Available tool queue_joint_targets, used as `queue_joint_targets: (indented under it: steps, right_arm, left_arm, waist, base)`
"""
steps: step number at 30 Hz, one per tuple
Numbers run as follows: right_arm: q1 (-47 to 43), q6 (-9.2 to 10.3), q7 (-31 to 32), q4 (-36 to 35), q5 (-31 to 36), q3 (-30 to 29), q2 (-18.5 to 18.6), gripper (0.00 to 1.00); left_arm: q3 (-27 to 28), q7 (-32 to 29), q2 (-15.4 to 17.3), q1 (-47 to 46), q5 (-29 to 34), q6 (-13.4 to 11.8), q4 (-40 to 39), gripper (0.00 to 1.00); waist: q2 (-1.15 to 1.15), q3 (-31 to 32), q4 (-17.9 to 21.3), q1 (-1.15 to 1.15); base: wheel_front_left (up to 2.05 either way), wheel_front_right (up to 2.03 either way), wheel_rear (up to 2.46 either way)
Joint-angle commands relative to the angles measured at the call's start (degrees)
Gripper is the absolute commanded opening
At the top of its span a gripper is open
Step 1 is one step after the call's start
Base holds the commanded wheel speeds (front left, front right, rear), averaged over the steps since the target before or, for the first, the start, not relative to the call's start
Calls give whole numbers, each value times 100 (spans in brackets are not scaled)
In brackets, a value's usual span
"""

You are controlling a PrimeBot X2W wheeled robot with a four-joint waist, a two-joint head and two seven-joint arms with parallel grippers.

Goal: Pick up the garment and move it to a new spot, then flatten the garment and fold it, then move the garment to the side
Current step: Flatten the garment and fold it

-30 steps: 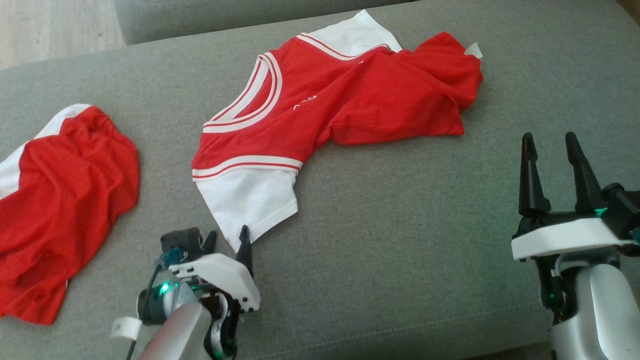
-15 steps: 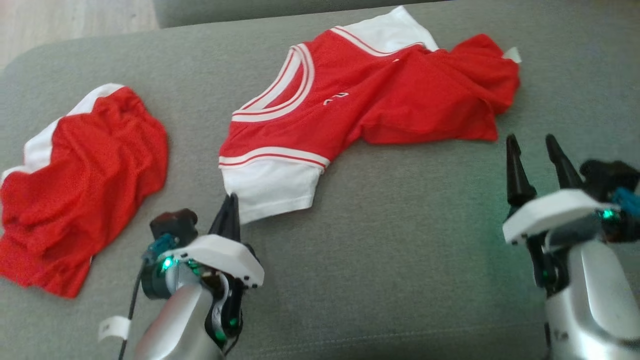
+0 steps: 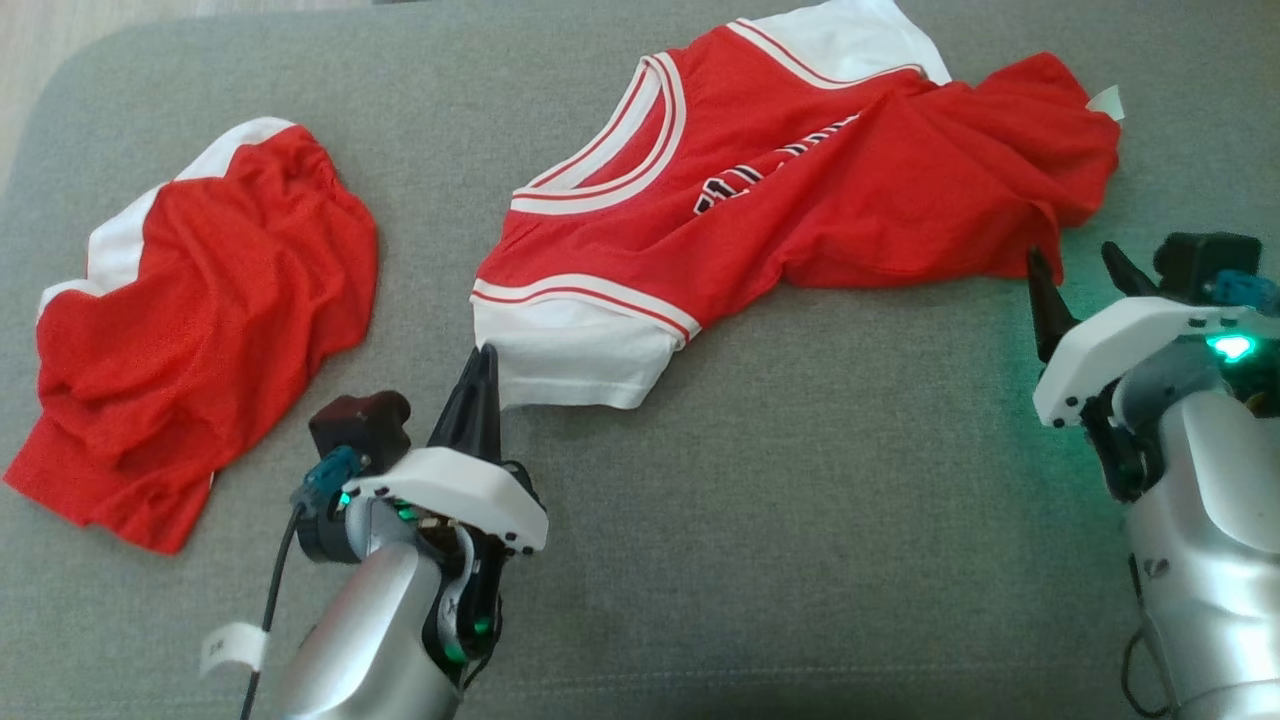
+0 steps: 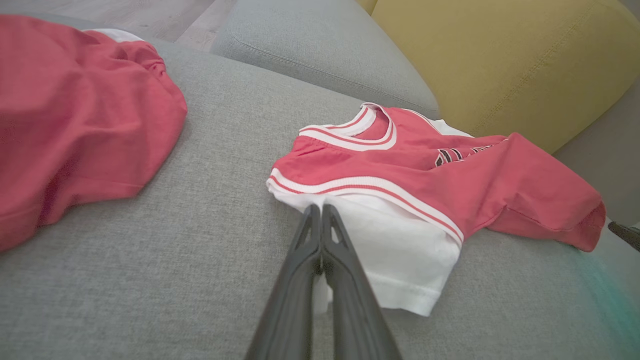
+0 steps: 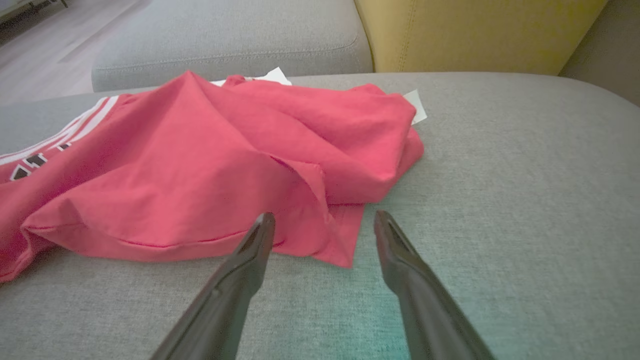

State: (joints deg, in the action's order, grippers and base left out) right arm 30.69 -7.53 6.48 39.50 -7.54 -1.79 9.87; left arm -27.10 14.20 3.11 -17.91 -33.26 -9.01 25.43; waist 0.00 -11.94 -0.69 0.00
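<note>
1. A grey cushion (image 3: 800, 520) lies under both tools and carries everything named below.
2. A yellow cushion (image 4: 500, 60) is seen beyond the left tool's fingers, well behind the clothing.
3. The garment (image 3: 800, 200), a red jersey with white sleeves and striped trim, is spread crumpled ahead of both tools, stretching from the left tool's tips across to the right tool's tips.
4. A second red garment (image 3: 200, 330) with white side panels is heaped to the outer side of the left tool, apart from the jersey.
5. The left tool (image 3: 485, 360) is pressed fully together, and the near corner of the garment's white sleeve (image 3: 570, 360) is pinched between its fingers.
6. The right tool (image 3: 1072, 255) is held wide apart and nothing is gripped; the garment's red hem corner lies just ahead of the gap between its fingers. Whether the hem is touched cannot be told.
7. A small white tag (image 3: 1105, 100) juts from the garment's far edge, beyond the right tool.
</note>
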Motion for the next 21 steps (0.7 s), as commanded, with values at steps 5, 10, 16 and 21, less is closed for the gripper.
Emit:
queue_joint_targets:
  steps: [5, 10, 16, 21]
  right_arm:
    - [440, 4, -196, 303, 44, 300, 159, 100]
    - [704, 4, -368, 714, 23, 451, 227, 100]
    - [1022, 4, -582, 1170, -70, 696, 264, 100]
    - [1161, 4, -667, 1432, -239, 934, 248, 0]
  left_arm:
    - [129, 14, 34, -256, 50, -14, -276, 0]
    - [104, -9, 60, -295, 55, -22, -334, 0]
    - [67, -36, 85, -342, 56, -29, -375, 0]
    - [54, -36, 96, -359, 47, -40, -371, 0]
  waist:
    - [0, -89, 2, 0]
    - [0, -174, 0, 0]
    - [0, -279, -26, 0]
    - [0, -292, -38, 0]
  base:
    - [0, 0, 0]
    - [0, 0, 0]
    - [0, 0, 0]
    - [0, 0, 0]
